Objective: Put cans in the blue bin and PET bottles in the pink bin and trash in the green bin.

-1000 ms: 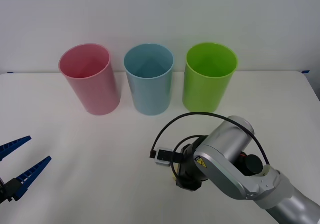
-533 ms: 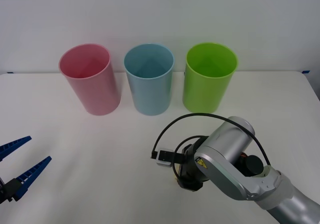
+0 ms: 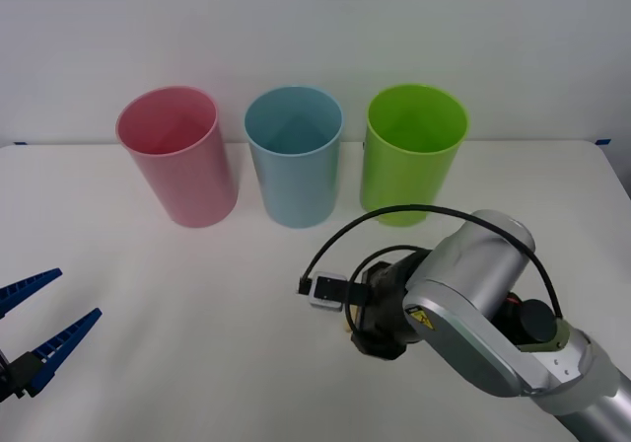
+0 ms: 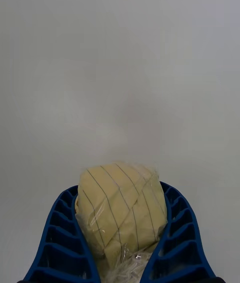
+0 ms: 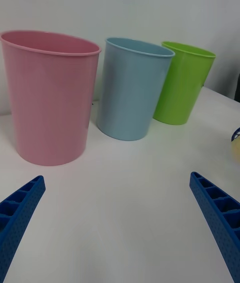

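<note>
A: Status on the right hand [image 4: 120, 243]?

B: I've got it clamped on the trash [image 4: 120, 205]. From the wrist camera, both blue fingers [image 4: 60, 243] press against the sides of the yellow-beige wad, which sticks out past the tips. White tabletop [image 4: 120, 63] is beyond it.

A: Where is that in the front view?

B: Around 5 o'clock from frame centre. The right arm's black wrist covers the fingers there, so I can't see them, only a bit of the wad from above. It sits at 6 o'clock of the green bin [image 3: 414, 156], near it but apart.

A: Bins?

B: Three upright in a row at the far side of the tabletop [image 3: 148, 284]: pink bin [image 3: 177, 161] at 9 o'clock of the blue bin [image 3: 294, 161], green at 3 o'clock of it. Gaps between all three, none touching. I see nothing inside the parts of them that show.

A: Left hand?

B: The left hand [image 3: 39, 329] is parked at 8 o'clock, fingers spread wide, holding nothing. Its wrist camera looks at all three bins across bare tabletop.
</note>
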Motion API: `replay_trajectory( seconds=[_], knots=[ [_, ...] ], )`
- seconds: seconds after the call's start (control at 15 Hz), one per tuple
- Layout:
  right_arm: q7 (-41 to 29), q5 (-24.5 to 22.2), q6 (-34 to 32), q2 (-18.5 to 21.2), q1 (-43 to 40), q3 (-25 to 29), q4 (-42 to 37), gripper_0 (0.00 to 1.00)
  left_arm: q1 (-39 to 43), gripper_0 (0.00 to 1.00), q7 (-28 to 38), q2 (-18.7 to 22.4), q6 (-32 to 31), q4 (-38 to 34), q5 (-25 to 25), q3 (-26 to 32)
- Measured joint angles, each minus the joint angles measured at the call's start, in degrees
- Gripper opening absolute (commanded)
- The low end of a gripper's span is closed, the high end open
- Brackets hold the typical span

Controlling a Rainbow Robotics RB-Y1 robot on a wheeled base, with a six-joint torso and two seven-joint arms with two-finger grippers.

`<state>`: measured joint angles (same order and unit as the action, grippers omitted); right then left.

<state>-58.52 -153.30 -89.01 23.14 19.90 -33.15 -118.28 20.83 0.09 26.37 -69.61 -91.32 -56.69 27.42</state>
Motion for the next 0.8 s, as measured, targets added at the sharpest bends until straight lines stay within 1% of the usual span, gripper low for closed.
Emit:
replay_trajectory(
  seconds=[0.2,0.4,0.47,0.67,0.8],
  knots=[
    [-0.72,3.11,-0.96,2.15,-2.38,4.01,-8.79,0.0,0.0,1.0,0.0,0.0,0.0,0.0,0.0,0.0],
    [-0.74,5.73,-0.98,2.78,-6.33,10.71,-18.58,0.0,0.0,1.0,0.0,0.0,0.0,0.0,0.0,0.0],
    [-0.95,7.39,-0.98,2.93,-7.4,13.19,-21.4,0.0,0.0,1.0,0.0,0.0,0.0,0.0,0.0,0.0],
    [-1.4,12.39,-0.99,2.22,-8.79,20.84,-26.86,0.0,0.0,1.0,0.0,0.0,0.0,0.0,0.0,0.0],
    [-1.77,15.59,-0.99,1.25,-8.82,25.85,-28.64,0.0,0.0,1.0,0.0,0.0,0.0,0.0,0.0,0.0]
  ],
)
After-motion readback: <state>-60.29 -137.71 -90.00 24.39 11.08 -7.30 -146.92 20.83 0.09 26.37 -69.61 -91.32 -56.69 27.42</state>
